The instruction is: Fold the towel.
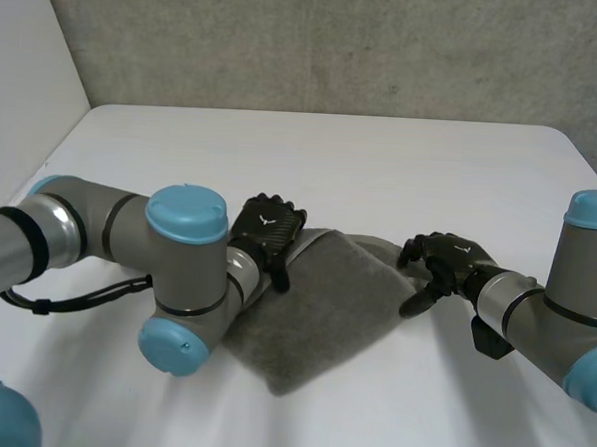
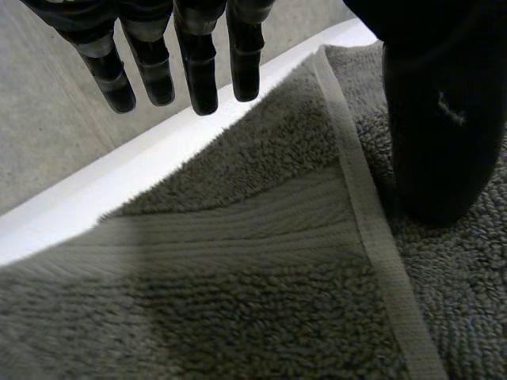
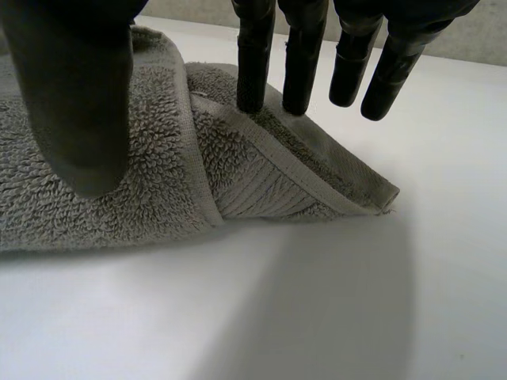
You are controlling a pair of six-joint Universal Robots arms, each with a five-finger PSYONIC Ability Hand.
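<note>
The grey towel lies doubled on the white table, toward 6 o'clock from its middle. It looks thick, soft, light and floppy; I'd take it by the hemmed corners. The left hand sits at its 11 o'clock edge, fingers straight, holding nothing. The right hand, at 2 o'clock, is relaxed too; its wrist view shows fingertips resting on the corner's 2 layers, unreadable from the head view.

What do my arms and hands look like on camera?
The left arm and right arm are grey tubes with round light-blue caps at the joints. The left hand and right hand are black with segmented fingers; the left hand's back bears a small white mark.
</note>
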